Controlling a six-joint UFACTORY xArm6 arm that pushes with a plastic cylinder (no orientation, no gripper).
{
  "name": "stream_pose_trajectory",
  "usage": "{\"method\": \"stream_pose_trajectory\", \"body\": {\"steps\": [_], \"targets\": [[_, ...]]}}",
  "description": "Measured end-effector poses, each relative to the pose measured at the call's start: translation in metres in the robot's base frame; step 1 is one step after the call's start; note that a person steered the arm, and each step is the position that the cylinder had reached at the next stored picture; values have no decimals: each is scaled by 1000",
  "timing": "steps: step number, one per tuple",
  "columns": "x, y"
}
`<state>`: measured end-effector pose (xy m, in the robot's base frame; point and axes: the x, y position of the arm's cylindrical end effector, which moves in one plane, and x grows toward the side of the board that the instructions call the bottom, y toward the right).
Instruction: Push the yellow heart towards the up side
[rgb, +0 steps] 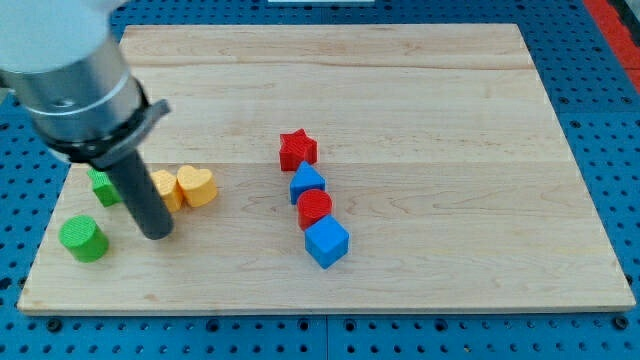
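Observation:
The yellow heart (197, 186) lies on the wooden board at the view's left of centre. A second yellow block (166, 189) touches its left side and is partly hidden by the rod. My tip (157, 233) rests on the board just below and to the left of the two yellow blocks, a short way from the heart.
A green cylinder (83, 238) sits at the lower left, and a green block (103, 187) is partly hidden behind the rod. A red star (297, 149), blue block (307, 183), red cylinder (314, 208) and blue cube (326, 242) form a column in the middle. The board's bottom edge (320, 308) is near.

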<state>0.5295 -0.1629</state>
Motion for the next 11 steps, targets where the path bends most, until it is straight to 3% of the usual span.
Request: {"method": "stream_pose_trajectory", "body": {"steps": [2,3,4,5,9,11], "targets": [[-53,-29],[-44,-64],[-14,-38],[-14,1],[-64,18],[-134,-11]]}}
